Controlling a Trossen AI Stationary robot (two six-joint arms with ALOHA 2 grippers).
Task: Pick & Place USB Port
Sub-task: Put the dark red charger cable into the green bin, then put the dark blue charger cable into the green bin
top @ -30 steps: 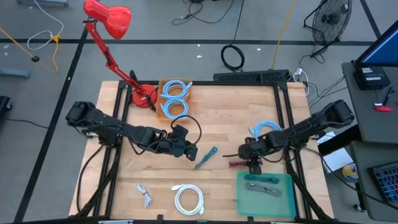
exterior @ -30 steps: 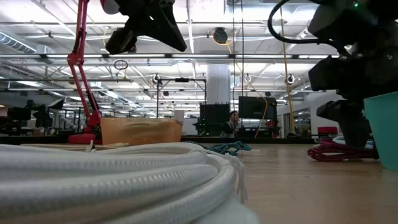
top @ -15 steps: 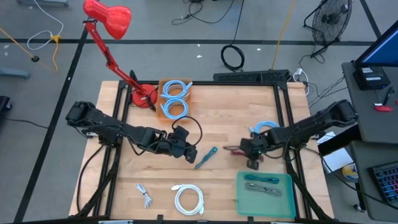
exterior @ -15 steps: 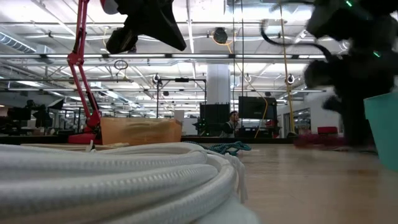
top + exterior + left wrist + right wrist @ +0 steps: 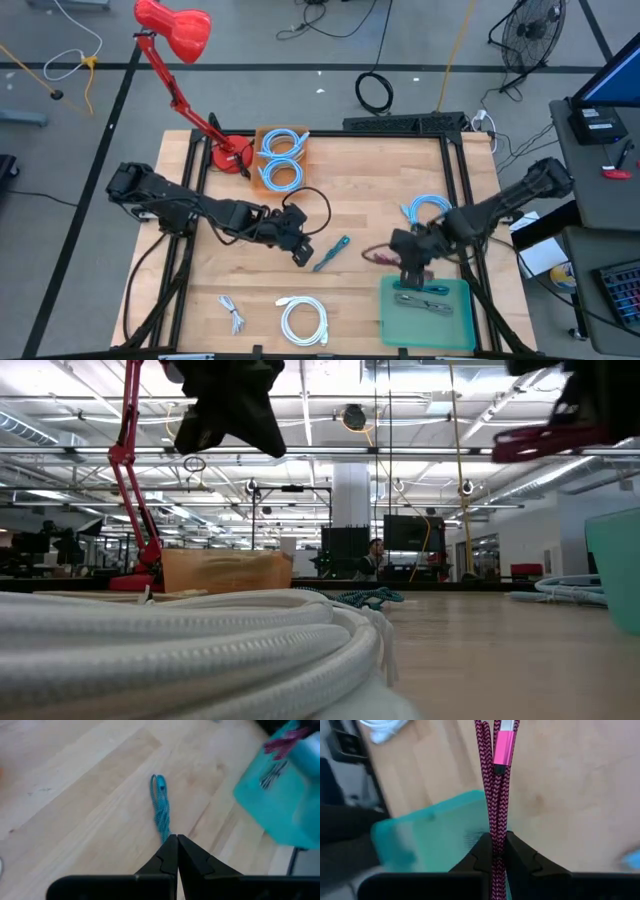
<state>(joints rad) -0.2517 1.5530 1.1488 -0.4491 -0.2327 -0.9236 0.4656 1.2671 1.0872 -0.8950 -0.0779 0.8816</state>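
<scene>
Magenta cable point(image 5: 494, 795) clamped in right pincer point(image 5: 495, 851), off table.

The pale wooden table top point(image 5: 360, 190) looked smooth and matt, its grain plain. The magenta braided cable point(image 5: 493, 795) had a woven cloth sheath and a glossy metallic pink plug. The teal plastic tray point(image 5: 452, 322) looked smooth. The teal braided cable point(image 5: 161, 810) looked woven.

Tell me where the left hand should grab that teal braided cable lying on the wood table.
Grip the folded teal braided cable at mid-length, coming straight down with fingers across its narrow width. It lies flat as a slim, doubled strand on bare wooden table, and the shut left hand must open first.
</scene>
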